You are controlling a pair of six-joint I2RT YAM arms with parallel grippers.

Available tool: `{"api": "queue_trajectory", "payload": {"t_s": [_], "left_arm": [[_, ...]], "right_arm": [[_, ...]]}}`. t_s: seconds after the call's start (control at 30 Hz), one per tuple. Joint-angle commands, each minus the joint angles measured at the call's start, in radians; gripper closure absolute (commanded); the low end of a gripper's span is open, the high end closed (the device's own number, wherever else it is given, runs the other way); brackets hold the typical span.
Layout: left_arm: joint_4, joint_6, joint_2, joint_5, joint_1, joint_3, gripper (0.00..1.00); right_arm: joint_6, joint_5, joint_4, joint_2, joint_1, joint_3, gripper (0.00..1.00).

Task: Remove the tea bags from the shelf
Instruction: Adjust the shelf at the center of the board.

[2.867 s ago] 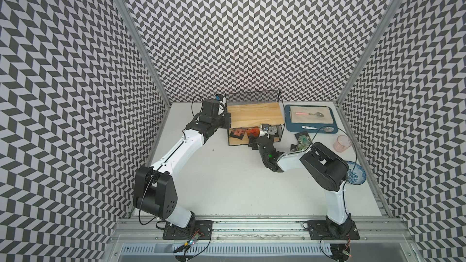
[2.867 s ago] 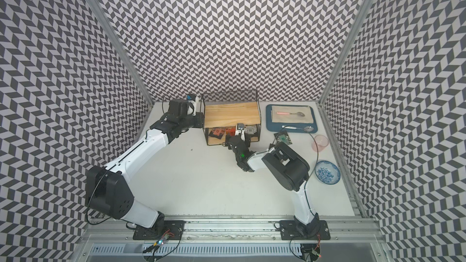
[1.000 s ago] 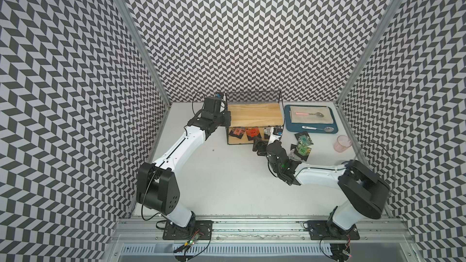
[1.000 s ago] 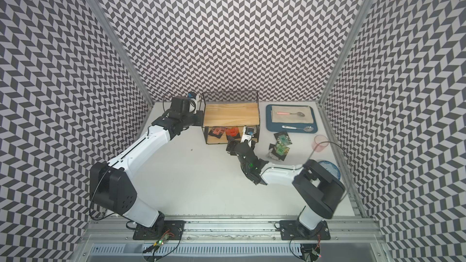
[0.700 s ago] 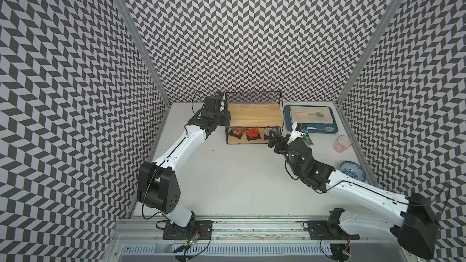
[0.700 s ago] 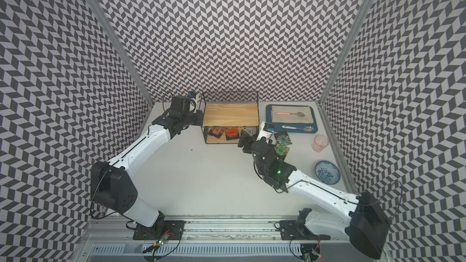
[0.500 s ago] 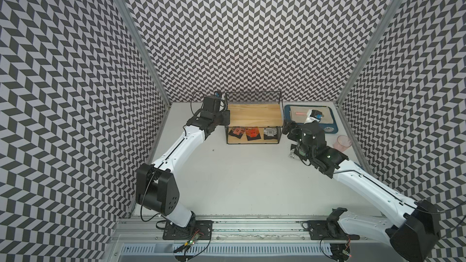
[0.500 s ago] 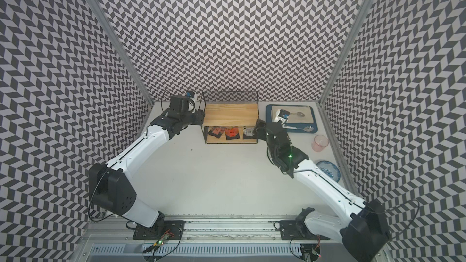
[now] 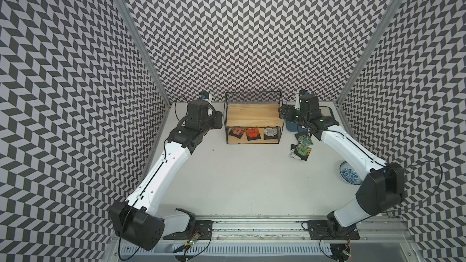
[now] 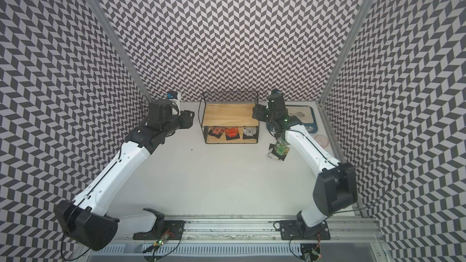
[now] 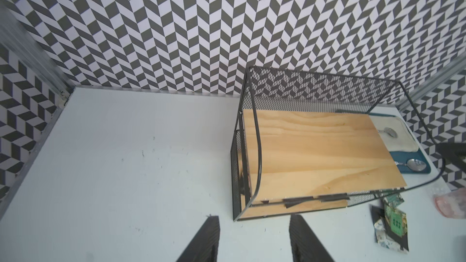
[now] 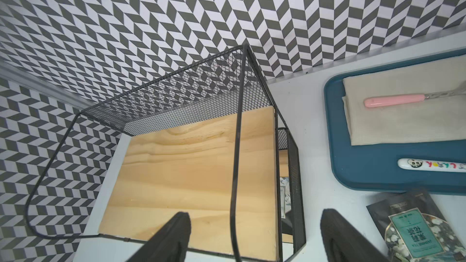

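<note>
Flanking shelf (image 9: 253,114): both arms, likely for side access.
Left gripper (image 11: 253,218): jaws apart, empty.
Right gripper (image 12: 254,212): jaws apart, empty.
Tea bags (image 9: 251,133): three on lower board.

You are looking at a white surface (image 9: 239,172) that is carrying the shelf (image 9: 252,115), a blue tray (image 12: 373,172), a patterned bowl (image 9: 349,173) and a loose pile of tea bags (image 9: 301,148) near the shelf. Lying on the shelf's lower board are a pink tea bag (image 9: 236,131), an orange-red tea bag (image 9: 253,133) and a silver-white tea bag (image 9: 270,132).
</note>
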Motion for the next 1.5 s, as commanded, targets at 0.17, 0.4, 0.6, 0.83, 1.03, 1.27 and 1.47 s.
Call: {"api": "queue_trajectory", "payload": {"t_s": [0.17,0.4,0.6,0.83,1.03,1.27,1.47], "left_arm": [[0.087,-0.242,-0.186,0.119,-0.187,-0.255,0.68],[0.256,-0.32,-0.129,0.16,-0.264,-0.393,0.71],[0.371,-0.337,-0.027,0.161,-0.263,-0.465,0.74],[0.56,-0.402,0.111,0.146,-0.263,-0.54,0.8],[0.782,-0.585,0.183,0.12,-0.256,-0.627,0.77],[1.009,-0.751,0.303,0.153,-0.211,-0.645,0.55],[0.994,-0.801,0.416,0.123,-0.229,-0.519,0.49]], "right_arm": [[-0.025,-0.069,-0.007,0.046,-0.022,0.062,0.43],[-0.008,-0.103,-0.008,0.056,-0.02,0.06,0.57],[0.003,-0.125,-0.01,0.061,-0.009,0.067,0.65],[0.014,-0.116,-0.058,0.074,0.025,0.092,0.93],[0.042,-0.106,-0.04,0.033,0.043,0.038,1.0],[0.053,-0.106,-0.019,0.004,0.064,-0.018,1.0],[0.055,-0.105,-0.018,0.0,0.067,-0.025,1.0]]}}
